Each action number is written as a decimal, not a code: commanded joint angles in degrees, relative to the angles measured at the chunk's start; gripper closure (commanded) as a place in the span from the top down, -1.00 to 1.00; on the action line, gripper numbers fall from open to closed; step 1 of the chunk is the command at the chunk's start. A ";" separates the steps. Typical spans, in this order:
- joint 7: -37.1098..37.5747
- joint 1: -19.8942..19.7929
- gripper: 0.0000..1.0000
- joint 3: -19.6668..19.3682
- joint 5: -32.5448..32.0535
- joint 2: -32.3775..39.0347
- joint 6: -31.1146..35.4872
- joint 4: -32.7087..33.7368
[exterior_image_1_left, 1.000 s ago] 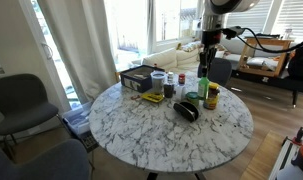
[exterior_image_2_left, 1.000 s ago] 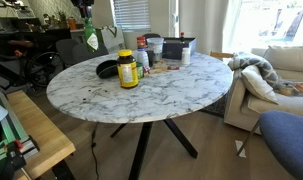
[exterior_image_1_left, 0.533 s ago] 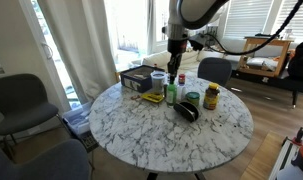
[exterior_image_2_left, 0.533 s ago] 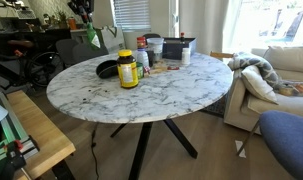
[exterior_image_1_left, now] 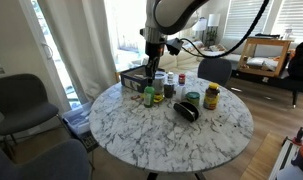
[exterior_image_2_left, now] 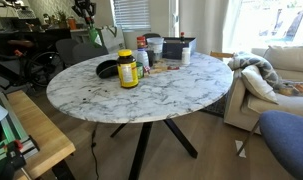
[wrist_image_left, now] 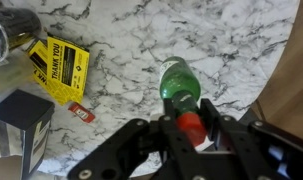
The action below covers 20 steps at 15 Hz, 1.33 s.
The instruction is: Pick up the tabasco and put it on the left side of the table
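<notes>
1. Bright living room with a round white marble table (exterior_image_1_left: 171, 140), jars and boxes clustered at its far side.
2. Beside that cluster, robot arm (exterior_image_1_left: 171, 12) reaching straight down, likely to clear the neighbours.
3. Black gripper (wrist_image_left: 191, 126), fingers pinching the tabasco (wrist_image_left: 178, 82) by its red cap, a grip suited to carrying.
4. Upright below the fingers, near a yellow card (wrist_image_left: 59, 65); lifted clear of the marble.
</notes>
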 commanded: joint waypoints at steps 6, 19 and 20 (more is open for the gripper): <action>3.45 0.31 -0.84 0.76 -4.36 5.54 -1.74 7.00; 10.06 8.26 -0.84 0.49 -10.73 37.57 -14.48 47.52; 10.74 8.94 -0.84 -0.15 -11.46 38.60 -14.36 48.61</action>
